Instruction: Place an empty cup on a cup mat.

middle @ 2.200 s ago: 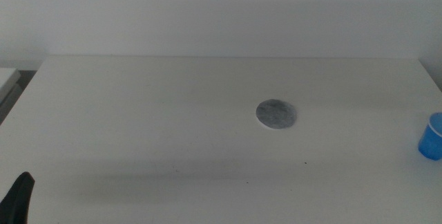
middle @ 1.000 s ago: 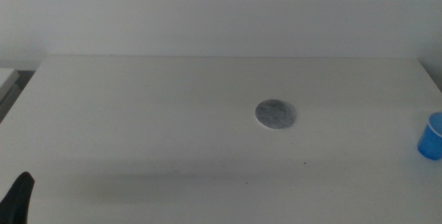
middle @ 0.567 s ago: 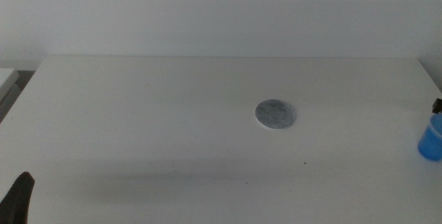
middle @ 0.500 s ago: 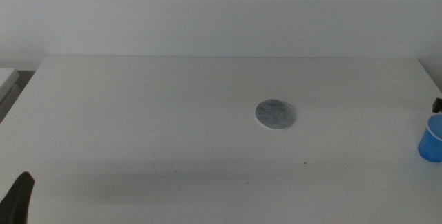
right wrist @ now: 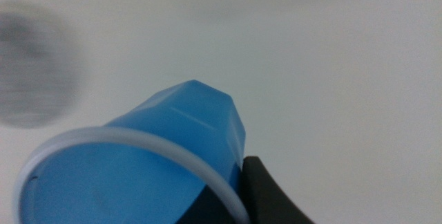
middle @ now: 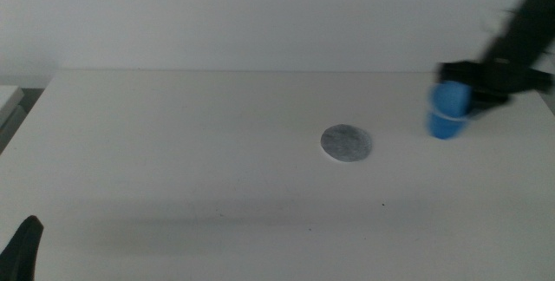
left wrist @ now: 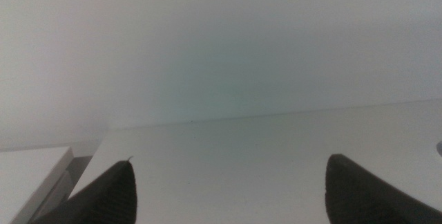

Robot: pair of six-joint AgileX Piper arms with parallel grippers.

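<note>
The small bright blue plastic cup (middle: 449, 110) (lighter rim) sits clamped in the right gripper (middle: 468, 90), raised off the white table (middle: 173, 151); the flat round grey mottled cup mat (middle: 347, 143) lies near, beside it. Left gripper (left wrist: 228, 196) waits, jaws spread, empty.

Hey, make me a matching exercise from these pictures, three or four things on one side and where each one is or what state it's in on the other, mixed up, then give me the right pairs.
Things:
1. cup
2. cup mat
3. left hand
4. right hand

States:
A. lying flat and bare near the middle of the table
B. waiting open at the near left corner, holding nothing
C. shut on the blue thing, right of the grey disc
D. held off the table, not yet on the disc

Pairs: 1-D, 2-A, 3-B, 4-C
</note>
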